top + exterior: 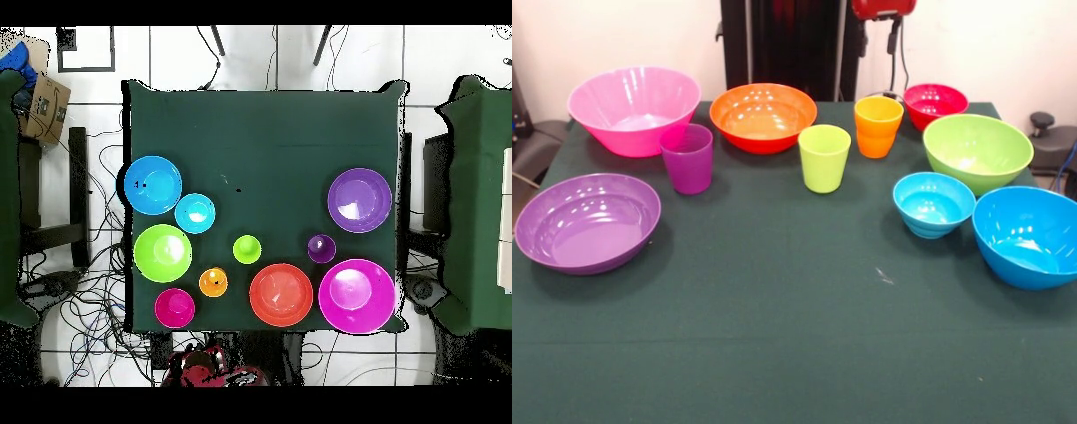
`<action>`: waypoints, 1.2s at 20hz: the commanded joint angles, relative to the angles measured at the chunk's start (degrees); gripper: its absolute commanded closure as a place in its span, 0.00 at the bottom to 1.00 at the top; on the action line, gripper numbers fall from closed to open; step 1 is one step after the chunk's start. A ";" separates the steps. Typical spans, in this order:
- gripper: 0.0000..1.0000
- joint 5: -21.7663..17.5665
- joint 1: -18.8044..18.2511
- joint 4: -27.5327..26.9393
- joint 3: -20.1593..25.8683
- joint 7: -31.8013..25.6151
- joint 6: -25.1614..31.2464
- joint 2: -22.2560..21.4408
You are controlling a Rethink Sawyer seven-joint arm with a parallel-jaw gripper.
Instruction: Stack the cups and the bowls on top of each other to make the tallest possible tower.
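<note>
All cups and bowls stand apart, upright on the green table. The purple cup, lime green cup and orange cup stand in a row. Behind them are the big pink bowl, orange bowl and small red bowl. The shallow purple bowl is at the left. The lime green bowl, small light blue bowl and big blue bowl are at the right. My gripper is drawn back at the top edge, above the orange cup, holding nothing that I can see.
The table's cloth stretches from the cups to the near edge. The black pedestal stands behind the orange bowl. In the overhead view the red arm sits off the table's bottom edge, and cables lie on the floor.
</note>
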 commanded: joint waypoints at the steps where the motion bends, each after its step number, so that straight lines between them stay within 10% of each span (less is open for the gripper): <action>1: 0.00 1.61 -2.11 -7.64 7.54 6.61 8.30 -0.50; 24: 0.00 11.00 -2.42 -7.93 6.98 12.73 7.82 -0.67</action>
